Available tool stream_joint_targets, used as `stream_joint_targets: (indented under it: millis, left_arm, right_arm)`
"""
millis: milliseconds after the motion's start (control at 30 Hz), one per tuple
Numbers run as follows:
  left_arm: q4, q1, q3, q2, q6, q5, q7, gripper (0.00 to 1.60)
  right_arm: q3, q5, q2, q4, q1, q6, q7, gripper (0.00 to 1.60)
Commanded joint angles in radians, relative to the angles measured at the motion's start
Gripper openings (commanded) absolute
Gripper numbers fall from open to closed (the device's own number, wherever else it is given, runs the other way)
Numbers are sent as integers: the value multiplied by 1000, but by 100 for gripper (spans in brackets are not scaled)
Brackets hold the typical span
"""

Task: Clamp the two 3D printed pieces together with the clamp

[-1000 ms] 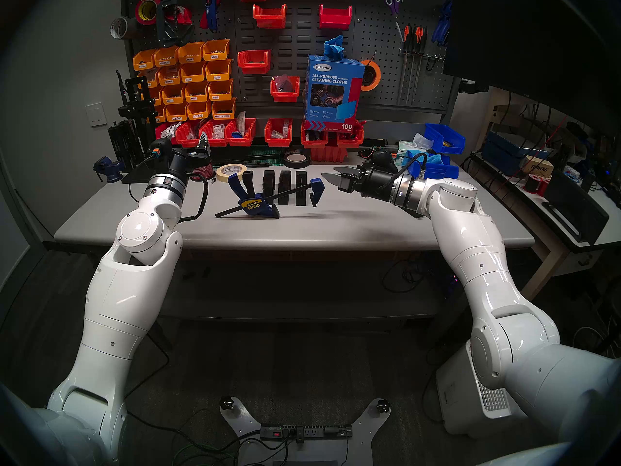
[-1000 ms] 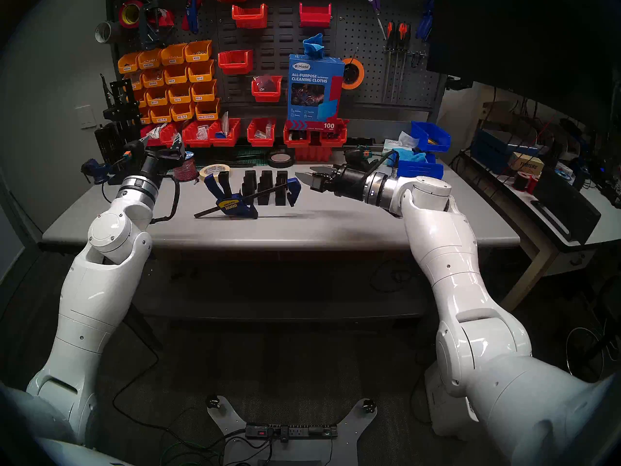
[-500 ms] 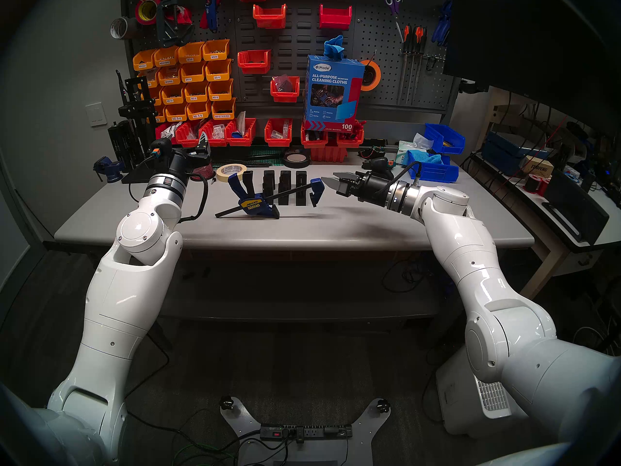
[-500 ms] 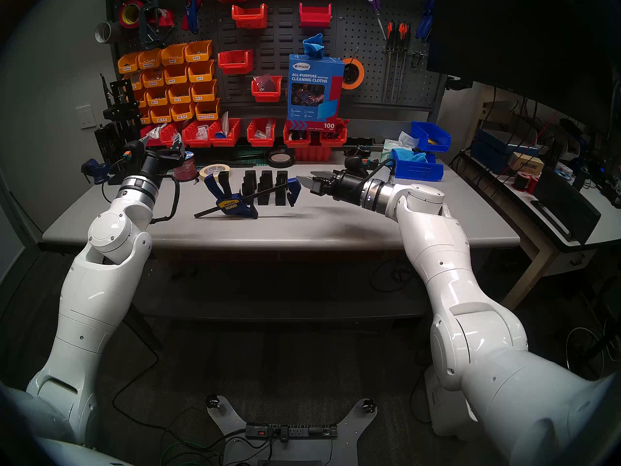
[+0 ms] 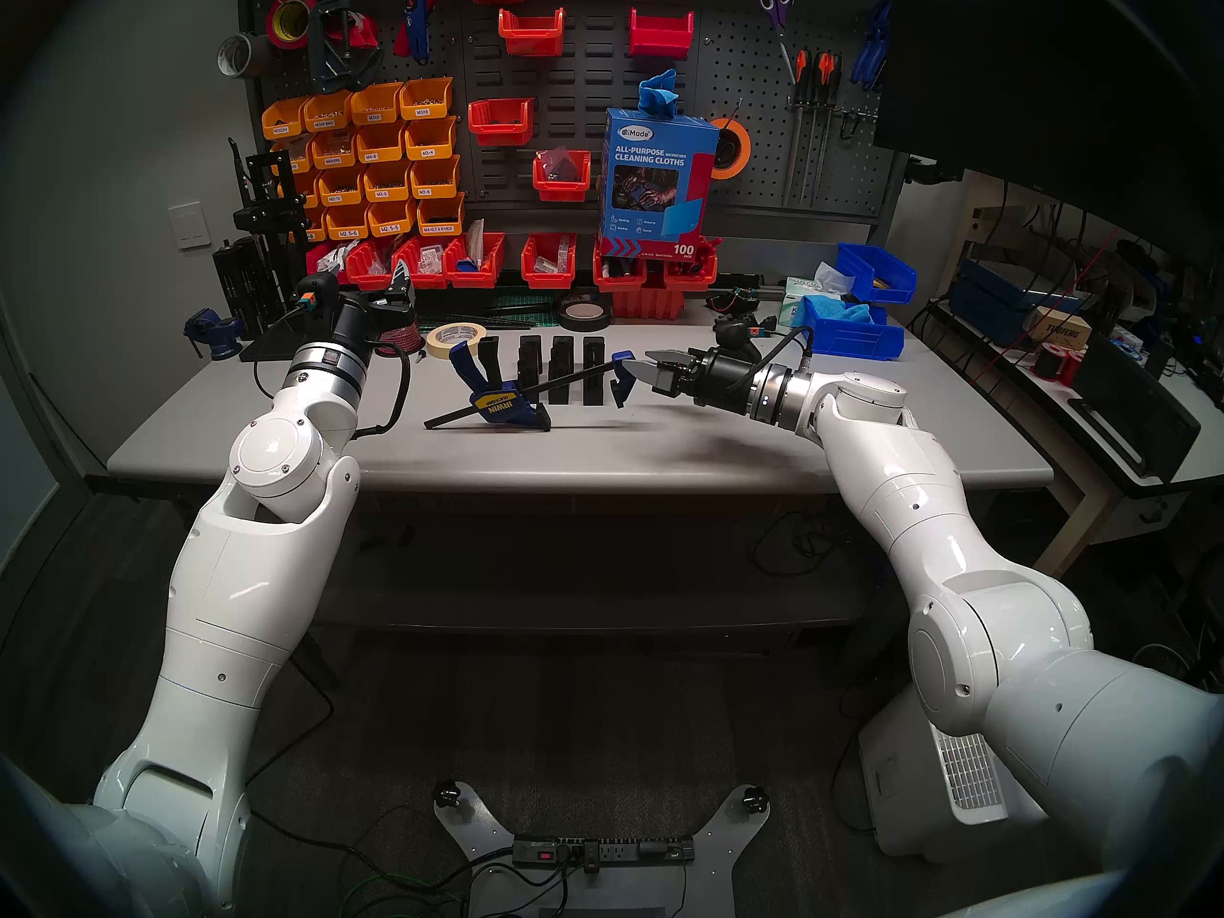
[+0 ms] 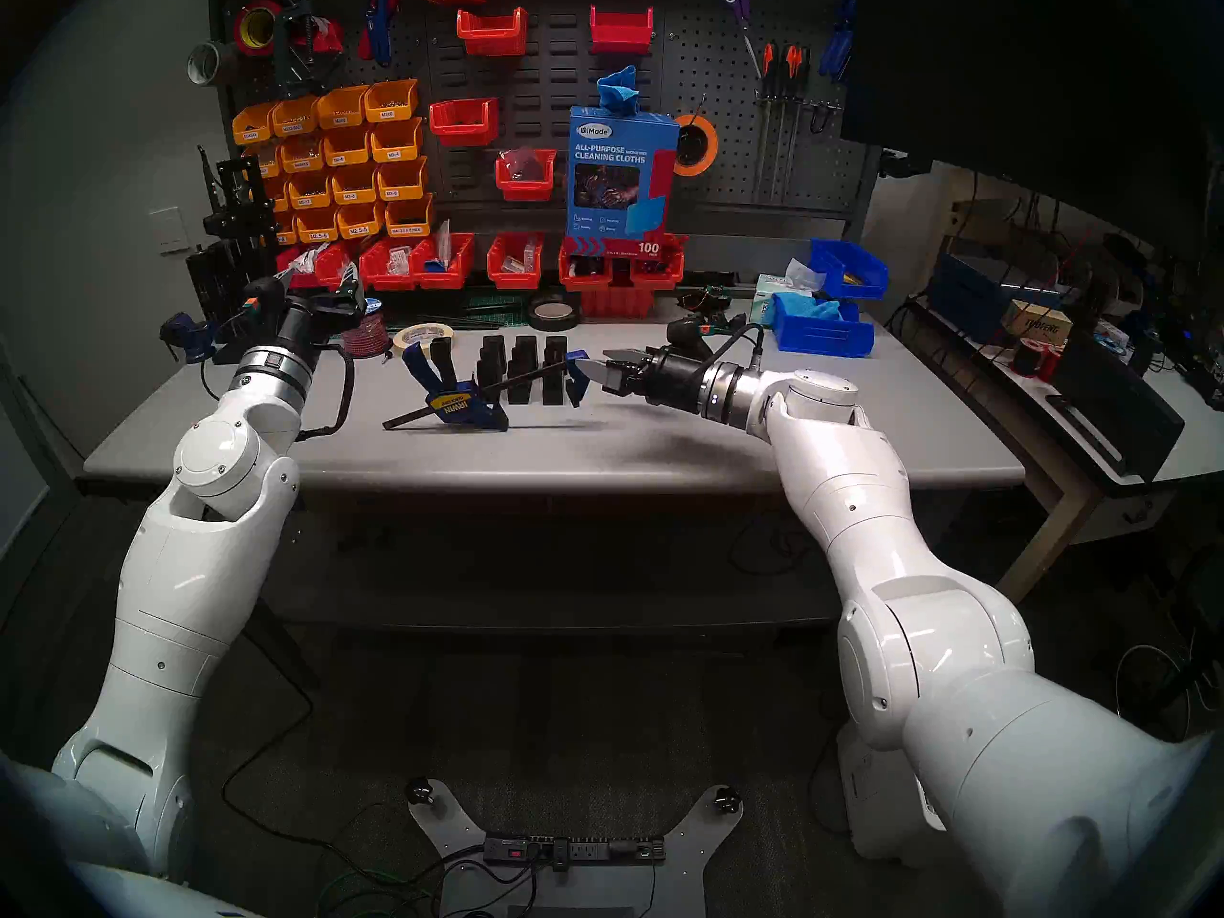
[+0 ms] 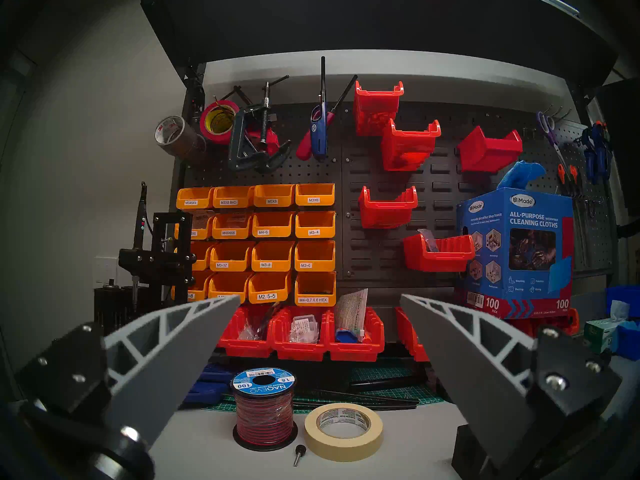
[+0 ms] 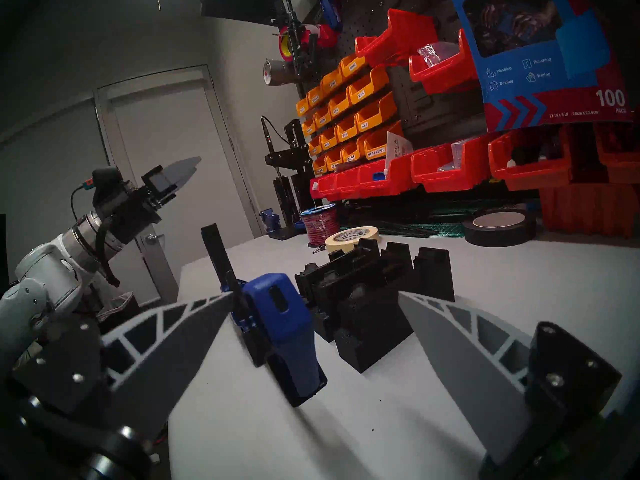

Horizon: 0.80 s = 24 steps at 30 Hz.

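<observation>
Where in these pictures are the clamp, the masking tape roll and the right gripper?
clamp [image 5: 500, 403]: head left view, on its yellow-labelled blue body.
masking tape roll [image 7: 343, 430]: left wrist view, on its cream rim.
right gripper [image 5: 646, 361]: head left view, between its open fingertips.

Grey workbench [image 5: 596, 459], clamp [image 5: 503, 403], black printed pieces [image 5: 561, 367], masking tape [image 5: 457, 339], wire spool [image 7: 264, 408]

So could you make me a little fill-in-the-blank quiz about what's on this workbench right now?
1. The right gripper reaches toward the clamp, whose plastic body is coloured ____.
2. The 3D printed pieces are coloured ____.
3. The left gripper has its fingers ____, holding nothing.
4. The cream masking tape roll lies flat on the ____.

Missing words: blue; black; open; table
</observation>
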Motion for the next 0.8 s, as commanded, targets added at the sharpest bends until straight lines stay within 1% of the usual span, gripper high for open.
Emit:
stream_joint_targets:
  millis: [0,267,767]
  left_arm:
    - [-27,-31,-8,1,-11,0,0,160]
    - [-27,-32,-8,1,-11,0,0,160]
    - [-28,-32,-8,1,-11,0,0,160]
  right_arm:
    - [-13,-1,-2,6,91,-11,46,160]
    - [-41,-10,6,51,117,-21,91,160]
    - [-45,-10,2,120,150,-56,105,160]
